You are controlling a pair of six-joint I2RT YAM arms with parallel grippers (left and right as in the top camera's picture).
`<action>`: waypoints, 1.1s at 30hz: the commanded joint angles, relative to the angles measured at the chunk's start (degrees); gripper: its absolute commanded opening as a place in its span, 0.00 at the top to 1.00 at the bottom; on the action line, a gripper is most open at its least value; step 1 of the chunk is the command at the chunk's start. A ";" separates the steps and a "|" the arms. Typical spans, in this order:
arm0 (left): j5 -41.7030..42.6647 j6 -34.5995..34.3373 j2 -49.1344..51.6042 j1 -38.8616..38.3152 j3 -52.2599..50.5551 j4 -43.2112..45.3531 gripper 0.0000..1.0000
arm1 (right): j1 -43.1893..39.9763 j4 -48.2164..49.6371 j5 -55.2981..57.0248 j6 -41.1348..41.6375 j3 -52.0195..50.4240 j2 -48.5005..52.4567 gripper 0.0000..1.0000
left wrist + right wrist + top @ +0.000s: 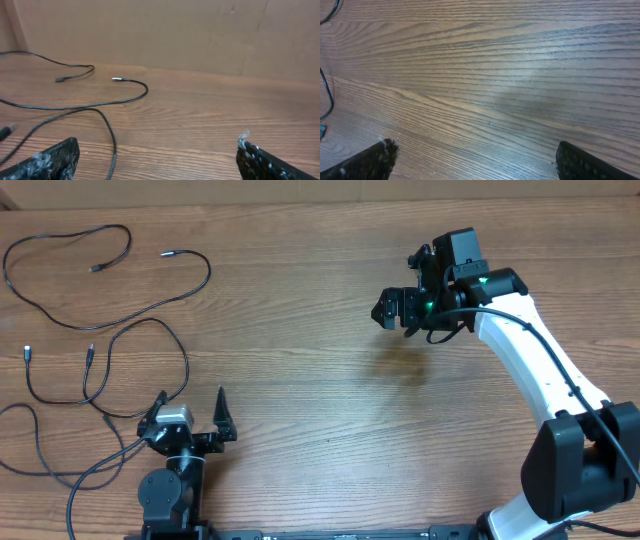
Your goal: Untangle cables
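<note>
Cables (168, 253) lie loose at 9 to 10 o'clock, none held.
Only the overhead shows all the cords on the wood table (330, 410). The left wrist view adds two plug ends and a brown board wall (200, 35); the right wrist view shows just a cord edge at 9 o'clock. Left gripper (190, 396), 7 o'clock: wide open, empty. Right gripper (397, 310), 1 o'clock: parted, empty, over wood.

Cables (208, 272) on table (330, 430), left side; right gripper (393, 312) well apart.

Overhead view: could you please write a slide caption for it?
Black cables lie looped on the table's left side; left gripper and right gripper open, empty.
</note>
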 commanded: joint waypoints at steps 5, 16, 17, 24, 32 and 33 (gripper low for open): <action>-1.05 5.40 -0.70 -0.15 -0.31 -0.04 0.01 | -0.13 0.20 0.20 -0.17 0.72 -1.22 0.00; -1.05 5.84 -0.70 -0.11 -0.31 -0.04 0.00 | -0.13 0.17 0.20 -0.20 0.72 -1.22 0.00; -1.05 5.84 -0.70 -0.11 -0.31 -0.02 0.01 | -0.13 0.20 0.20 -0.17 0.72 -1.22 0.00; -1.05 5.79 -0.66 -0.11 -0.28 0.15 0.00 | -0.13 0.20 0.20 -0.17 0.72 -1.22 0.00; -1.05 5.79 -0.66 -0.11 -0.28 0.15 0.01 | -0.13 0.20 0.20 -0.17 0.72 -1.22 0.00; -1.03 5.79 -0.66 -0.11 -0.28 0.15 0.00 | -0.13 0.17 0.20 -0.17 0.72 -1.22 0.00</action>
